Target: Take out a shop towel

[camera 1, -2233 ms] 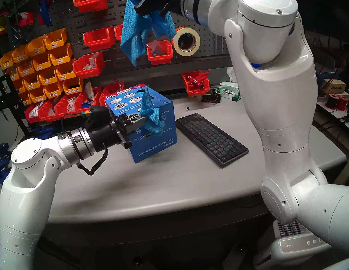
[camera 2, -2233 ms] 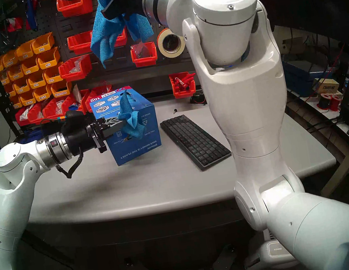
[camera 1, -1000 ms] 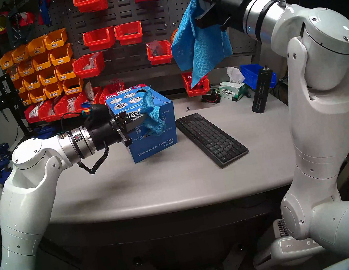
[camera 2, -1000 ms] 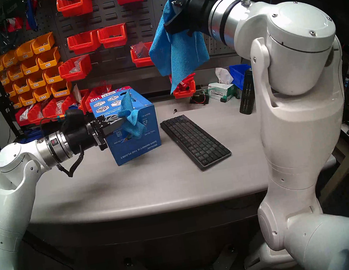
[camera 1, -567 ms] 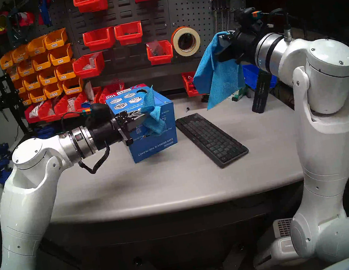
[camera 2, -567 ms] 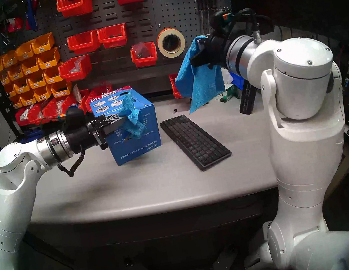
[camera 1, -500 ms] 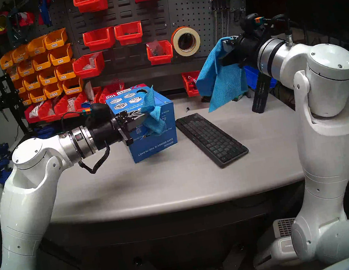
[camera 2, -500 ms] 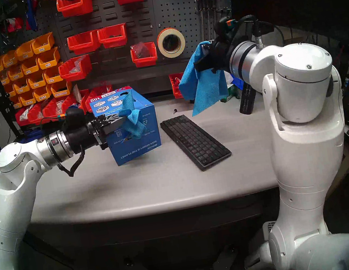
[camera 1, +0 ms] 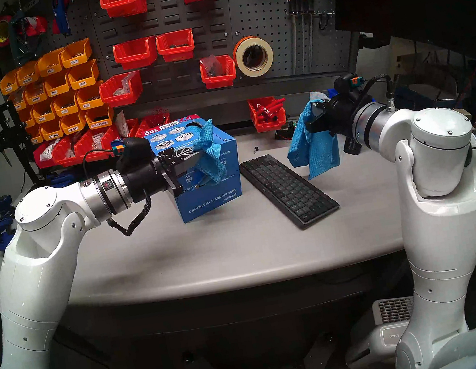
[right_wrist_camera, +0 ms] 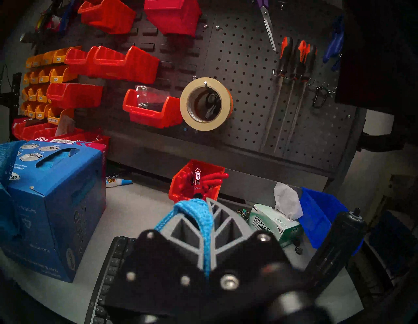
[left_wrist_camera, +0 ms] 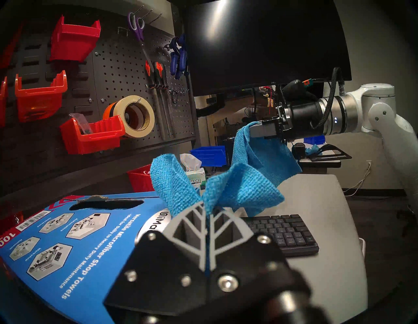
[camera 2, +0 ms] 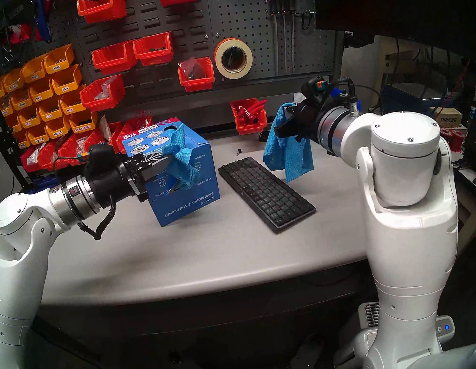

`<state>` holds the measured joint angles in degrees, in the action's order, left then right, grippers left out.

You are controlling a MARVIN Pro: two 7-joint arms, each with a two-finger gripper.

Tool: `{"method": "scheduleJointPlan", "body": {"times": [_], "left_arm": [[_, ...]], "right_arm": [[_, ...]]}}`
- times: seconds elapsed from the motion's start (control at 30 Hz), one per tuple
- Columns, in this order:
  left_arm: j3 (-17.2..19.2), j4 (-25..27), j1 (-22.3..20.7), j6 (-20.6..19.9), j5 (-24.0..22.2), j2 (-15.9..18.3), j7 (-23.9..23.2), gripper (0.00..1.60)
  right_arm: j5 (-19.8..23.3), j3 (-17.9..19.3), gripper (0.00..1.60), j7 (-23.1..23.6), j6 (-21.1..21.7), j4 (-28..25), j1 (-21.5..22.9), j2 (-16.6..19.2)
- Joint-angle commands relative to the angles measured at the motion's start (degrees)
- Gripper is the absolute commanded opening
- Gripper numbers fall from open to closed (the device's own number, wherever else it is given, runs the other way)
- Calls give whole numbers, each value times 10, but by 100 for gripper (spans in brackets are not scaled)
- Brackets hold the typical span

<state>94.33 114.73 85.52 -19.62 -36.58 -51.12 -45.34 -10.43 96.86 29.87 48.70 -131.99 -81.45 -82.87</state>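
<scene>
Blue microfibre, the shop towel (camera 1: 313, 149), hangs free from the right gripper (camera 1: 312, 122) beside the keyboard (camera 1: 289, 190), likely so it can be set down. From the left wrist, the left gripper (left_wrist_camera: 207, 217) pinches a second towel (left_wrist_camera: 239, 192) over the box (left_wrist_camera: 74, 237). From the right wrist, fingers (right_wrist_camera: 222, 226) are pressed together on the cloth.

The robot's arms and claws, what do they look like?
Both arms have glossy white rounded shells, a silver metal wrist ring, then a black cylinder. Each claw, left claw and right claw, has grey lattice fingers on a black screwed plate. A black braided cable loops at each wrist, with an orange-and-teal plug.
</scene>
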Motion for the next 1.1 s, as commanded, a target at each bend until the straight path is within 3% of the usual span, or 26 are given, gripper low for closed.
{"method": "scheduleJointPlan", "body": {"times": [0.0, 0.33, 1.07], "left_arm": [[13, 20, -5, -5, -6, -1, 6, 0], [17, 25, -1, -10, -7, -3, 11, 0], [25, 22, 1, -14, -12, -2, 3, 0]], "right_arm": [[13, 4, 0, -18, -64, -12, -20, -16], [27, 13, 0, -27, -142, 15, -17, -25], [30, 2, 0, -42, -158, 47, 8, -26]]}}
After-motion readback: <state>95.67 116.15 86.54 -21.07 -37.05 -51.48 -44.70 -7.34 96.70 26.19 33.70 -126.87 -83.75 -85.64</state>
